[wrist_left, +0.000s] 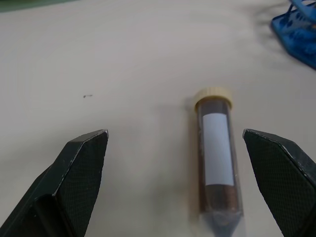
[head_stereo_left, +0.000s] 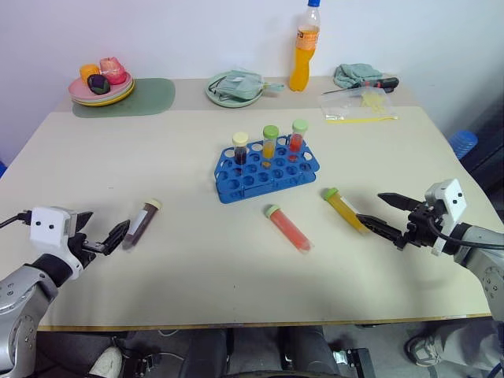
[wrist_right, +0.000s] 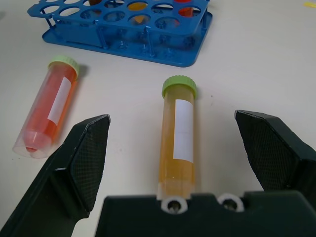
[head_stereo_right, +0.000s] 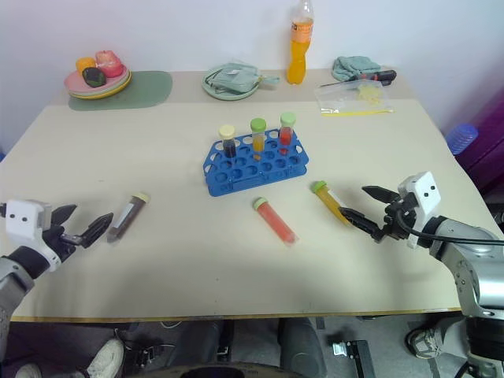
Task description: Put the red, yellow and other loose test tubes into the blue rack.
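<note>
The blue rack [head_stereo_left: 265,167] stands mid-table with three capped tubes upright in its back row. Three test tubes lie loose on the table: a dark brown one with a cream cap [head_stereo_left: 142,222] at the left, a red one with a green cap [head_stereo_left: 288,227] in front of the rack, and a yellow one with a green cap [head_stereo_left: 345,209] to its right. My left gripper [head_stereo_left: 101,224] is open just short of the brown tube [wrist_left: 216,163], which lies between its fingers' lines. My right gripper [head_stereo_left: 372,208] is open at the bottom end of the yellow tube [wrist_right: 178,138]. Neither gripper touches a tube.
Along the far edge stand a tall orange drink bottle [head_stereo_left: 305,49], a stack of plates with toy food [head_stereo_left: 101,85] on a green mat [head_stereo_left: 150,98], a green plate with a cloth [head_stereo_left: 235,87], a clear plastic bag [head_stereo_left: 358,105] and a screwdriver [head_stereo_left: 370,83].
</note>
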Controlling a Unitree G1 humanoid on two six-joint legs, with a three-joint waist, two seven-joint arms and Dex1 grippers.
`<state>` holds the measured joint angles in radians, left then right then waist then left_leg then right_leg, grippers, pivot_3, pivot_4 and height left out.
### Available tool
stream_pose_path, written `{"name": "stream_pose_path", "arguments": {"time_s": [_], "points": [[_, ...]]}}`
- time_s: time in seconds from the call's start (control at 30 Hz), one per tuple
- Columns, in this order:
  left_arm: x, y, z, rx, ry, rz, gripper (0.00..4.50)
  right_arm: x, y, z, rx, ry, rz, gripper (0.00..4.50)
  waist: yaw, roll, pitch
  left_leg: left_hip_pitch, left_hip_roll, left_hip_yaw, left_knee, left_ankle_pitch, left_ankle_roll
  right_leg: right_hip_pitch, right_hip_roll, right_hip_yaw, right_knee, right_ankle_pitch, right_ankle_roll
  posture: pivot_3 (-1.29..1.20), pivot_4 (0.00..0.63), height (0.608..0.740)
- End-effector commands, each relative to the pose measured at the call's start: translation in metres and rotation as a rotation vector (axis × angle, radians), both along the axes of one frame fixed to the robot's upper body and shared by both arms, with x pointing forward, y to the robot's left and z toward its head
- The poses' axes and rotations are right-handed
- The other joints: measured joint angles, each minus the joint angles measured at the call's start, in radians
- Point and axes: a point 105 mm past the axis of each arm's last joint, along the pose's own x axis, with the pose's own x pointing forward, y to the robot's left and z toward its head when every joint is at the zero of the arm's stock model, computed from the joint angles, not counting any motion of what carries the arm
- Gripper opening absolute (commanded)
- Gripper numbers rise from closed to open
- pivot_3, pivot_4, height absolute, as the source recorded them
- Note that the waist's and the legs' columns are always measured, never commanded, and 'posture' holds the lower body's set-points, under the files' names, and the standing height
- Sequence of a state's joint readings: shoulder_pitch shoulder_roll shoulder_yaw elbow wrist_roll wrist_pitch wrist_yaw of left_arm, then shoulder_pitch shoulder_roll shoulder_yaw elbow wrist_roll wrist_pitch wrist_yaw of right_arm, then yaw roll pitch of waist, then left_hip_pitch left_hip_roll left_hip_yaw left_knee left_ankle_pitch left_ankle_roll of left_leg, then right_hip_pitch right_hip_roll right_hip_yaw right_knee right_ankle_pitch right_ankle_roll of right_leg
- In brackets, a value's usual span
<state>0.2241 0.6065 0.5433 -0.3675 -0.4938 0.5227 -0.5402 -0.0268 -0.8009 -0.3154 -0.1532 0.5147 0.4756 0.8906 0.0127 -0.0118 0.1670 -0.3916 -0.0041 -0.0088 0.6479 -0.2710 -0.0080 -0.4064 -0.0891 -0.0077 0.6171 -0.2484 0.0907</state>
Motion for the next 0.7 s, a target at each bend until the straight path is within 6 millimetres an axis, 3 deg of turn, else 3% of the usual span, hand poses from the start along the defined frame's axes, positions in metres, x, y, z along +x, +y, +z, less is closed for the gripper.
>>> {"name": "stream_pose_path", "arguments": {"time_s": [0.03, 0.2, 0.7], "points": [[-0.002, 0.0, 0.01, 0.013, -0.031, -0.006, 4.5, -0.002, -0.001, 0.013, -0.013, -0.045, -0.005, 4.49, 0.0, 0.0, 0.0, 0.0, 0.0, 0.0, 0.0, 0.0, 0.0, 0.0, 0.0, 0.0, 0.0, 0.0, 0.0, 0.0, 0.15, 0.74], [0.001, -0.002, 0.011, 0.007, -0.036, -0.012, 4.5, -0.003, -0.008, 0.009, -0.012, -0.043, -0.02, 4.49, 0.0, 0.0, 0.0, 0.0, 0.0, 0.0, 0.0, 0.0, 0.0, 0.0, 0.0, 0.0, 0.0, 0.0, 0.0, 0.0, 0.15, 0.74], [0.009, -0.014, 0.012, -0.009, -0.049, -0.051, 4.5, -0.003, 0.002, 0.006, 0.014, -0.04, -0.019, 4.49, 0.0, 0.0, 0.0, 0.0, 0.0, 0.001, 0.0, 0.0, 0.0, 0.0, 0.001, -0.001, 0.0, 0.0, 0.0, 0.0, 0.15, 0.74]]}}
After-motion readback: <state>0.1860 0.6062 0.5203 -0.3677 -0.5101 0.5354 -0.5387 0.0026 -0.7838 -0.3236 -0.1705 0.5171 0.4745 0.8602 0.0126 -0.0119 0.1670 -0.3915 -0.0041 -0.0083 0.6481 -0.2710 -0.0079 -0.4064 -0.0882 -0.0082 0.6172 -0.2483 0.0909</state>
